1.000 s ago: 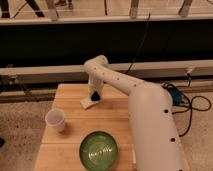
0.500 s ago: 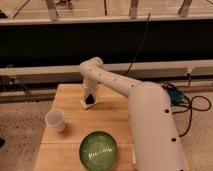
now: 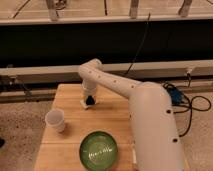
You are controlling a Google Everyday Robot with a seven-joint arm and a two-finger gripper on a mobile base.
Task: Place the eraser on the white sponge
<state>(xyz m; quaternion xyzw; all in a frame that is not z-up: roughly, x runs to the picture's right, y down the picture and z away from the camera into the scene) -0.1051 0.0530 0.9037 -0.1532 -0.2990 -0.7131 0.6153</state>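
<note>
The small black blocky eraser (image 3: 90, 102) is seen at the far side of the light wooden table (image 3: 67, 97), toward 12 o'clock of the tabletop. It lies against the flat off-white rectangular sponge (image 3: 96, 103), of which only pale edges show around it. Whether the eraser already rests on the sponge or is held just above it cannot be told.

Compared with one second ago, the white arm's wrist has been shifted slightly toward 9 o'clock and brought over the sponge. Over the last half second almost no motion is recorded. This is judged to mark the placing step, with release and withdrawal yet to be confirmed.

The gripper (image 3: 90, 98) is pointed downward, directly above the eraser. Whether it is apart, together or clamped on the eraser cannot be told.

A white paper cup (image 3: 55, 120) stands at 8 o'clock of the sponge, well apart. A round green bowl (image 3: 99, 150) is set at 6 o'clock, near the table's front edge.
</note>
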